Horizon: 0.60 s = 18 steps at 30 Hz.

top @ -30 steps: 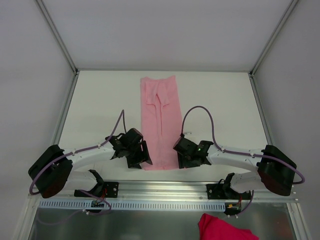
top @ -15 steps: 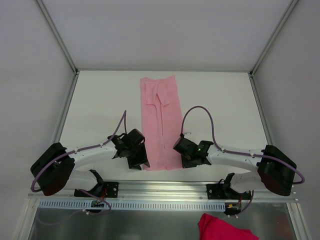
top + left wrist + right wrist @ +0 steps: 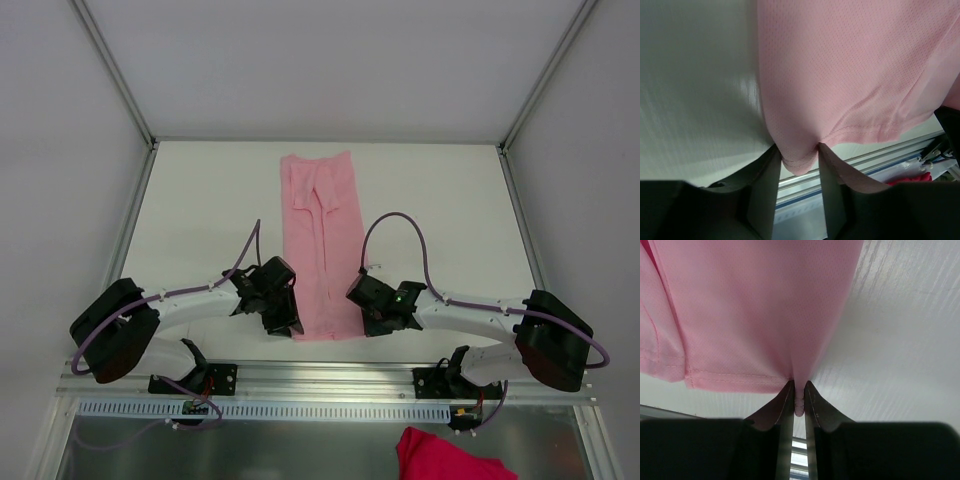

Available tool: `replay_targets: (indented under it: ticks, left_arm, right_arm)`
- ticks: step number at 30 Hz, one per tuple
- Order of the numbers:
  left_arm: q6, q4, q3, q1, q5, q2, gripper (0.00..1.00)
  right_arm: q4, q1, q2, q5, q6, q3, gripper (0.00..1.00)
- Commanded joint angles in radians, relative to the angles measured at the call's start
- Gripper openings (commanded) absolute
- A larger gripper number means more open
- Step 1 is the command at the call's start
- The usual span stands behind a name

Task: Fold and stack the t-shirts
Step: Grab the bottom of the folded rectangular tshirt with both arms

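Note:
A pale-pink t-shirt lies folded into a long narrow strip down the middle of the white table. My left gripper is at its near left corner. In the left wrist view the jaws stand apart with the hem corner of the t-shirt bulging between them and touching both fingers. My right gripper is at the near right corner. In the right wrist view it is shut on a thin pinch of the t-shirt's hem edge.
A metal rail runs along the table's near edge, just to the near side of both grippers. A darker pink cloth lies below the rail at the bottom right and shows in the left wrist view. Frame posts stand at the table's far corners.
My left gripper has closed further at the shirt's near left corner. The right gripper and the shirt have stayed in place.

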Motion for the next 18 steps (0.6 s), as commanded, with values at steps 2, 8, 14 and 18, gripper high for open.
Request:
replay_targets:
  ticks: [2,8,14,18]
  left_arm:
    - [-0.003,-0.016,-0.007,-0.013,-0.035,0.003,0.28]
    - [0.005,-0.068,0.019,-0.013,-0.044,-0.002,0.0]
    - [0.026,-0.133,0.04,-0.013,-0.049,-0.033,0.0]
    - [0.041,-0.177,0.051,-0.013,-0.041,-0.069,0.0]
  right_arm:
    - [-0.001,0.007,-0.001,-0.001,-0.005,0.017,0.15]
    - [-0.004,0.007,0.011,-0.004,-0.018,0.04,0.13]
    - [-0.058,0.007,0.008,-0.01,-0.054,0.121,0.01]
    - [-0.093,0.01,-0.046,-0.037,-0.077,0.181,0.01]
